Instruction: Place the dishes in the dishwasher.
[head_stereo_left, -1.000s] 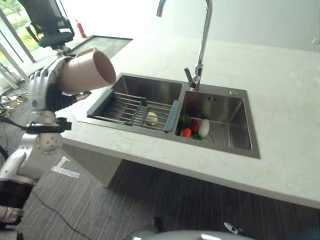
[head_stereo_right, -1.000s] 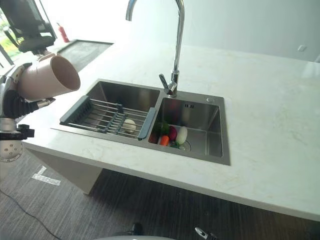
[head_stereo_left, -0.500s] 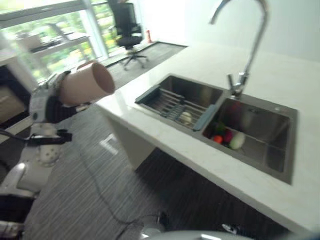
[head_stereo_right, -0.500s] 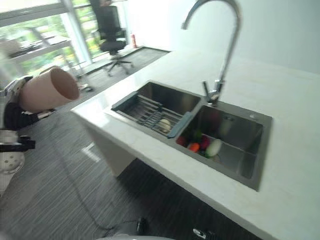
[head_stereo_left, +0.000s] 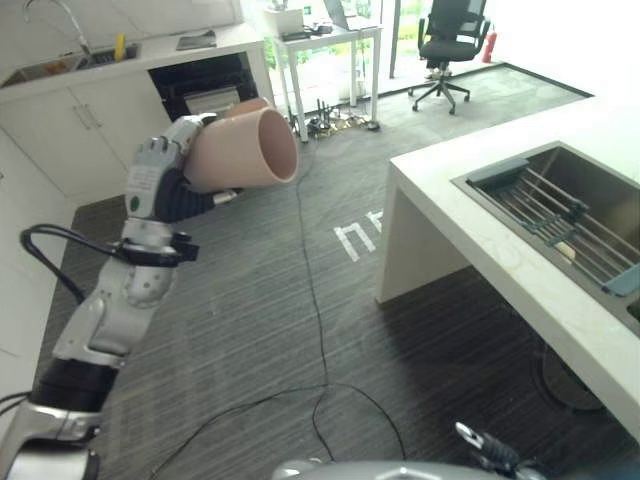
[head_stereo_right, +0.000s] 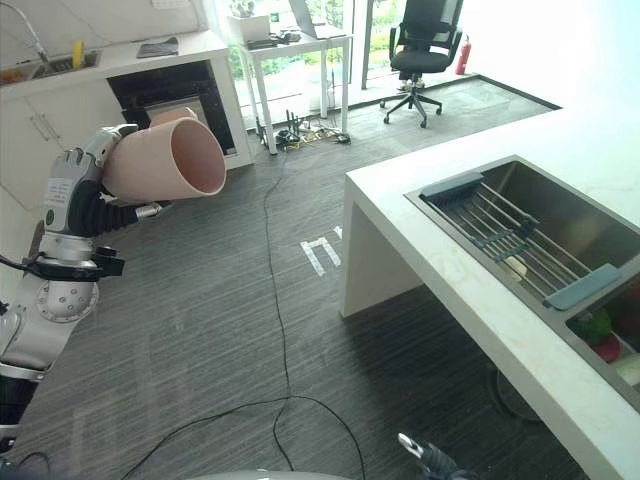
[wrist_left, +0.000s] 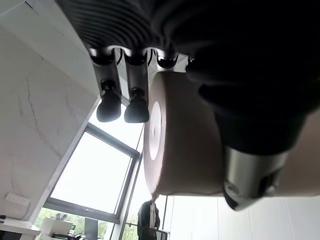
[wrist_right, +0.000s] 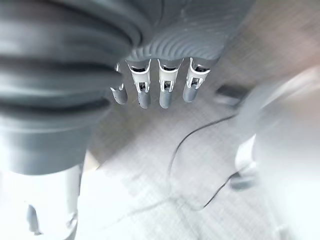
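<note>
— Where's the cup rn?

— Up in the air, in the robot's left hand (head_stereo_left: 158, 180). Pink cup (head_stereo_left: 243, 150), lying on its side, open mouth facing toward the white worktop (head_stereo_right: 470, 290). Fingers (wrist_left: 109, 102) curled over the top of it, thumb on the other side, so it's a proper wrap-around grip. Nothing under it but the striped grey floor (head_stereo_left: 260, 300).

— And the other hand?

— Right hand (wrist_right: 155, 82) hangs over the floor, fingers straight and relaxed, side by side, holding nothing.

— Sink?

— Well apart from the cup, off to the robot's right. Steel sink (head_stereo_right: 560, 230) set in the worktop, w/ a drying rack (head_stereo_right: 510, 240) w/ grey ends across the near basin, sth pale under its bars. Next basin along has red and green bits, can't tell what exactly.

— Anything behind the cup?

— White cabinets w/ a dark open appliance bay (head_stereo_right: 165, 95) past it, a small white table (head_stereo_right: 290, 45) and a black office chair (head_stereo_right: 420, 40) by the windows.
</note>
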